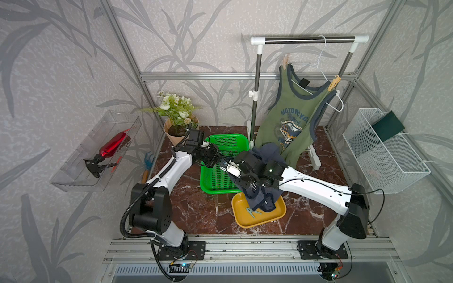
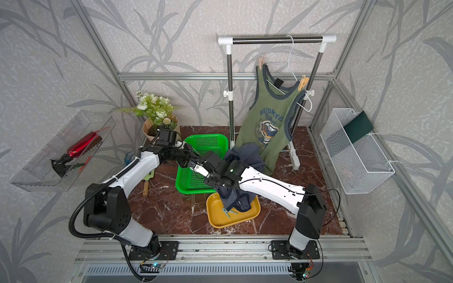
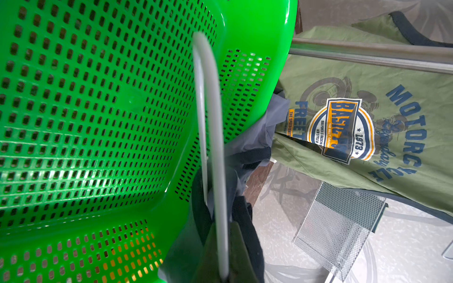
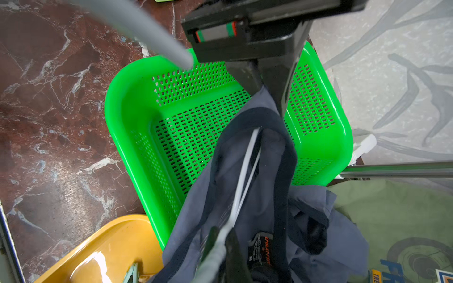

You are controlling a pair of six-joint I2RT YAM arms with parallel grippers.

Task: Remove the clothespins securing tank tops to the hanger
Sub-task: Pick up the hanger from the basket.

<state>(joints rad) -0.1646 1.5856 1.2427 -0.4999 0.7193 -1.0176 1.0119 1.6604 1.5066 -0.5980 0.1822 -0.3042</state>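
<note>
**On the rack hanger, two clothespins clipped**

On the shoulders of the olive tank top [image 1: 291, 115] two clothespins are seen, a pale tan one [image 1: 285, 62] and a yellow-orange one [image 1: 334, 82], both clipped to the rack hanger [image 1: 342, 104]. A teal clothespin [image 1: 252, 212] lies loose in the yellow tray [image 1: 267, 216].

The slate-blue tank top [image 1: 269, 153] is draped over a second hanger [image 4: 244, 171], which is held in the air between the arms. Its lower folds hang over the tray, just beside the teal peg. The wire of this second hanger is pinched by the left gripper [image 3: 224, 242], jaws closed tight on it. It is pinched again by the right gripper [image 4: 221, 239], likewise closed on the wire, with blue fabric bunched around the grip. Beneath them the green basket [image 1: 241, 137] stands on the marbled table [image 1: 196, 208].
</note>
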